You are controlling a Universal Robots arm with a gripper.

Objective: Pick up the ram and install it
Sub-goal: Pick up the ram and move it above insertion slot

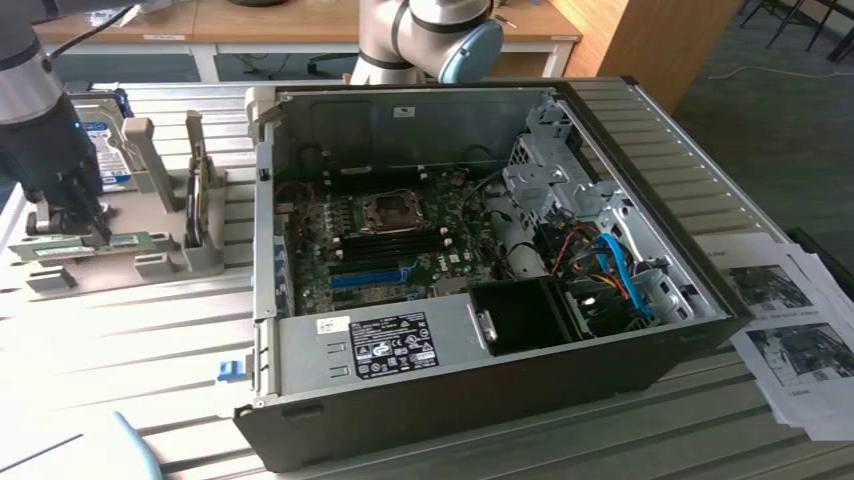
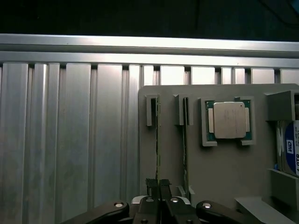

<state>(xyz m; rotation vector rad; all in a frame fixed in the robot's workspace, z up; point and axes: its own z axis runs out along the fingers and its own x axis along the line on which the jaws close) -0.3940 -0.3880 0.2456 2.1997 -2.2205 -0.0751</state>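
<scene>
Ribbed aluminium desk carries everything. Closest to the wrist camera, the black jaws are clenched across the ram, a thin green circuit-board strip standing on edge in a slot of the flat grey plastic holder.

Just beside it, apart, a second thin green strip stands in its own slot. Past that lie a square silver processor chip in a recess and a silver, blue-labelled hard drive.

For this pick, a straight pull along the slot looks wisest. Any tilt could jam the strip against the slot walls or bend it. The grip seems to sit toward one end of the strip, so it may swing once free, and the neighbouring strip leaves little room to drift sideways.

In the exterior view, the holder is at nine o'clock from the open black computer case, which lies on its side. A green motherboard with long black slots faces up inside. Printed paper sheets lie at four o'clock. At twelve o'clock, far back, stand wooden-topped benches.
</scene>
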